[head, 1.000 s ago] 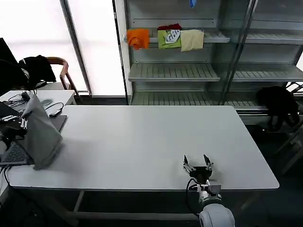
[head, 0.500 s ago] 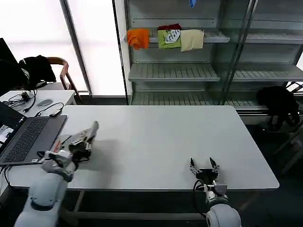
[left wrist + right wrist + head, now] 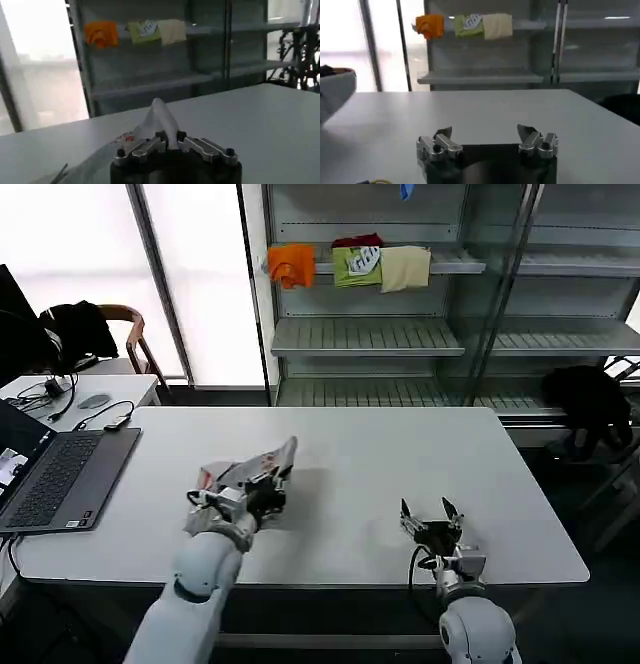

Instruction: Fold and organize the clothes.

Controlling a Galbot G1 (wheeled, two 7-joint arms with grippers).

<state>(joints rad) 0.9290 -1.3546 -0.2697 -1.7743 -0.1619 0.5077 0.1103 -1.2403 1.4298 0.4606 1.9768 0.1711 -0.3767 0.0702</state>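
Along the left edge of the counter (image 3: 330, 484) lies an open laptop (image 3: 55, 479), clear of the work. Next, inward from the near edge and left of the counter's middle, the left tool (image 3: 262, 487) has its fingers pinched together on a fold of the light grey shirt (image 3: 262, 464). The cloth is bunched over the tool and rises to a point beyond it, with a speck of red showing near the grip in the left wrist view (image 3: 159, 116). The shirt rides on the tool rather than lying spread on the counter; whether any of it trails on the surface, I cannot tell.

The main risk sits here. The grip takes only a small pinch of fabric, so a quick swing could let the cloth slide out and drop in a heap, hard to fold. If it is laid down bunched like this, layers may trap under each other and the sleeves will be hard to find.

Further right, close to the near edge, the right tool (image 3: 431, 520) hovers with fingers spread wide and nothing between them. Reaching over too early, it might seize two layers at once or pull against the left grip and twist the shirt.
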